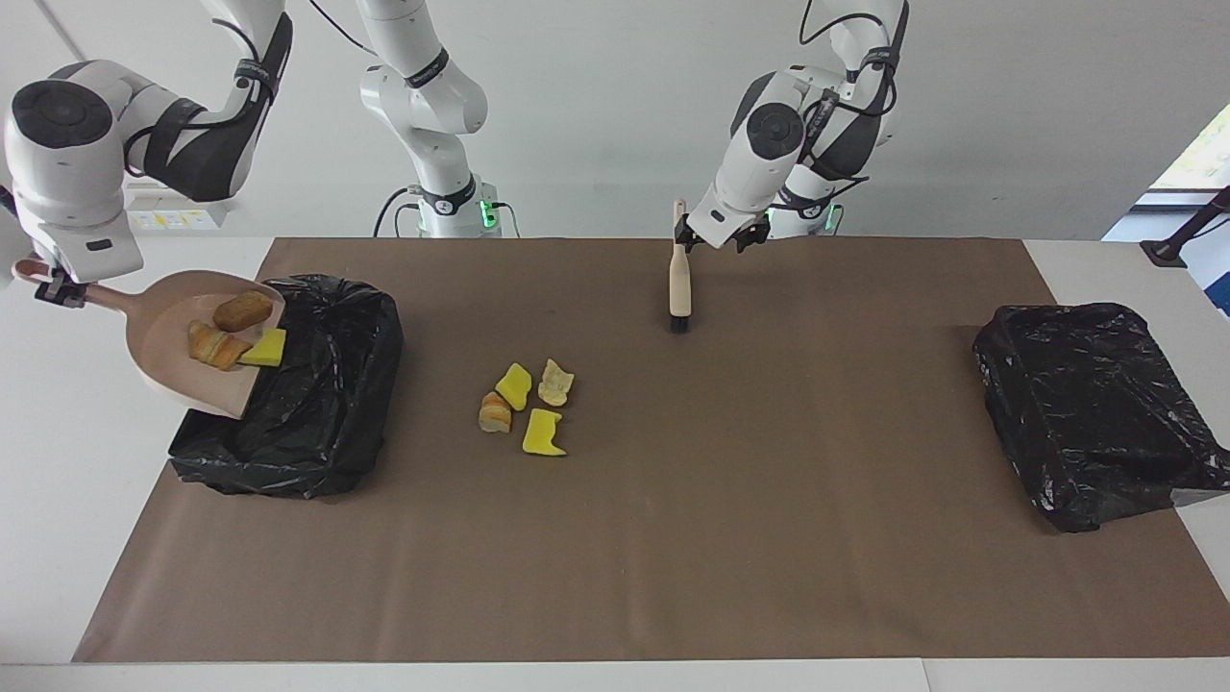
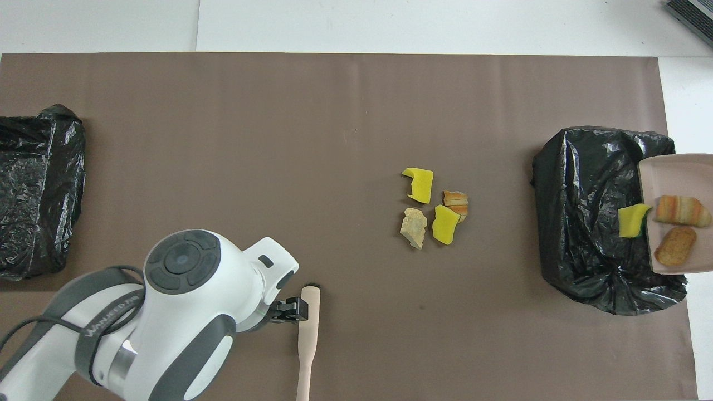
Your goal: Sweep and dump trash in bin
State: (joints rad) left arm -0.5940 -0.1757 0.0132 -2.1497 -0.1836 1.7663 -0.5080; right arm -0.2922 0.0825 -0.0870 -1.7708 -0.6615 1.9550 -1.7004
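Clock positions are read on the overhead view, 12 o'clock pointing away from the robots. The left gripper (image 1: 716, 238) stands at 6 o'clock with its fingers (image 2: 289, 310) released. They sit just beside the handle of the beige brush (image 1: 679, 279) and not around it; contact cannot be confirmed. The brush stands upright, bristles on the brown mat (image 1: 673, 538). The right gripper (image 1: 56, 286) is at 3 o'clock, its fingers clenched on the handle of the pink dustpan (image 1: 168, 360). The dustpan is raised and tilted, with its lip over the edge of the black-bagged bin (image 1: 317, 413). Of the trash, three pieces lie in the dustpan: a brown chunk (image 1: 242, 310), a striped pastry piece (image 1: 216, 344) and a yellow sponge piece (image 1: 264, 348) at the lip. The other four scraps (image 1: 524, 408), two yellow and two tan, lie clustered on the mat between its centre and the bin. A second bagged bin (image 1: 1095, 413) sits at 9 o'clock, at the left arm's end of the tabletop (image 1: 38, 538). The tabletop is white around the mat, and the wall (image 1: 596, 115) at the robots' backs is plain white.
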